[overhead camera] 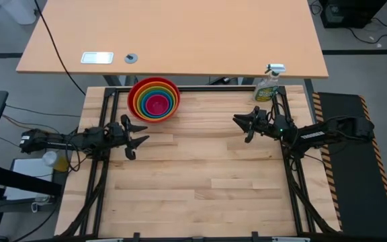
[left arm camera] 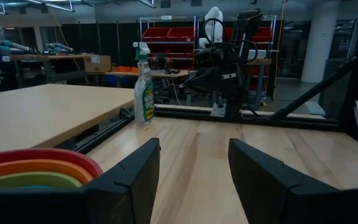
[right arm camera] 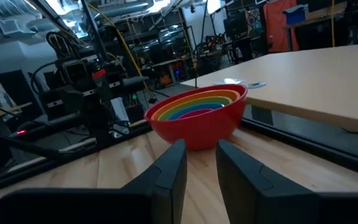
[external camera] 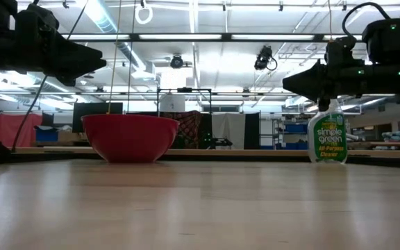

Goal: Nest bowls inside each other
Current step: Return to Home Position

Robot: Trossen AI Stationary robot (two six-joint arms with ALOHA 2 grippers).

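The bowls stand as one nested stack on the table's far side, left of middle: red outermost, then orange, lime green and blue, magenta innermost. The red bowl rests on its base; the stack also shows in the right wrist view. My left gripper hovers open above the table at the left, nearer than the stack; only the stack's rims show beside its fingers. My right gripper hovers at the right, open by a narrow gap, pointing toward the stack. Neither holds anything.
A clear spray bottle with a green label and a white trigger stands at the table's far right corner. A tan desk lies beyond the far edge. Bare wood stretches across the middle and near side.
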